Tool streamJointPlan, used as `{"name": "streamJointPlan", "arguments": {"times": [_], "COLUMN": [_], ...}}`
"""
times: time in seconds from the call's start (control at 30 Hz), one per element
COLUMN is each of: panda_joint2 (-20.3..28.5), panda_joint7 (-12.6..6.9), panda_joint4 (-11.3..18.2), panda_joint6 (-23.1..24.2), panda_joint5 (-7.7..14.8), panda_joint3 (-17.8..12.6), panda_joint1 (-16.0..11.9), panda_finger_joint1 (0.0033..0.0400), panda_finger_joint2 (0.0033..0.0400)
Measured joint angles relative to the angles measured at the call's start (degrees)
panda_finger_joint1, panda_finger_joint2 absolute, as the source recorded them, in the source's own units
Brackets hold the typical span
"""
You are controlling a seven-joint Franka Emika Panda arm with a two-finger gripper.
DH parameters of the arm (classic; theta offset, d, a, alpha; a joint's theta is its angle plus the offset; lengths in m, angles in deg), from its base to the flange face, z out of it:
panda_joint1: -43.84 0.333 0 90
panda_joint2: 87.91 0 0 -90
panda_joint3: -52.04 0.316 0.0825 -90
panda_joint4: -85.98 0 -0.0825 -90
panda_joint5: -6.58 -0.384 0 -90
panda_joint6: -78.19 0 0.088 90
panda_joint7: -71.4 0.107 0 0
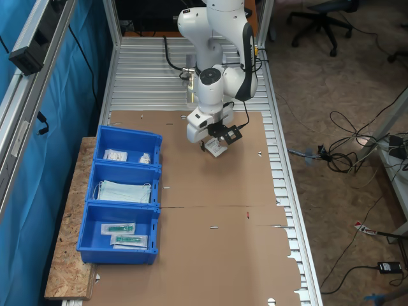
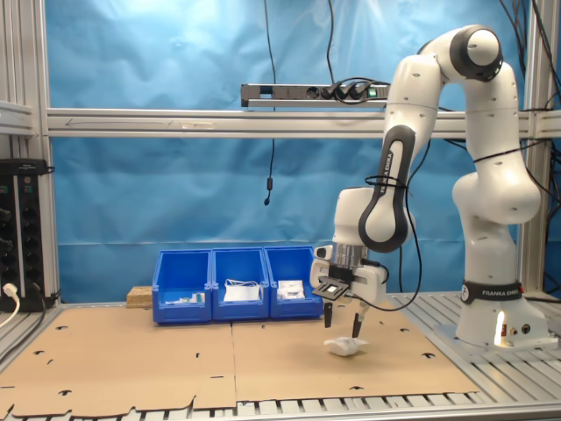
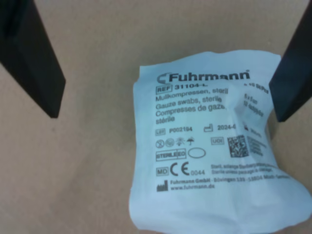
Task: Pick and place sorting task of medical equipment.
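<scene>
A bright blue fabric backdrop [image 2: 158, 202] hangs behind the work area in the second exterior view, crossed by a horizontal silver aluminium rail [image 2: 175, 121]. A grey power strip [image 2: 307, 90] is mounted just above that rail, with black cables [image 2: 268, 53] dropping past it. A black box with sockets [image 2: 22, 232] sits at the second exterior view's left edge. The ribbed silver aluminium counter [image 1: 146, 70] carries flat brown cardboard sheets [image 1: 210, 248], and a chipboard slab [image 1: 67, 255] lies along its blue-curtained side. In the first exterior view a beige-brown carpeted floor [image 1: 331, 89] spreads beside the counter, strewn with loose black cables [image 1: 347, 143]; a black office chair's base [image 1: 322, 25] stands at the far end. Lighting is even and soft.
</scene>
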Motion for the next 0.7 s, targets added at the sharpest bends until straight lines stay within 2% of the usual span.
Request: {"name": "streamJointPlan", "arguments": {"times": [0.43, 0.7], "panda_joint2": [0.0, -0.5], "panda_joint7": [0.0, 0.0], "panda_joint4": [0.0, 0.0], "panda_joint6": [0.5, 0.5], "panda_joint5": [-1.1, -1.3], "panda_joint3": [3.4, 4.2], "panda_joint1": [0.0, 0.0], "panda_finger_joint1": [0.04, 0.04], "panda_finger_joint2": [0.04, 0.04]}}
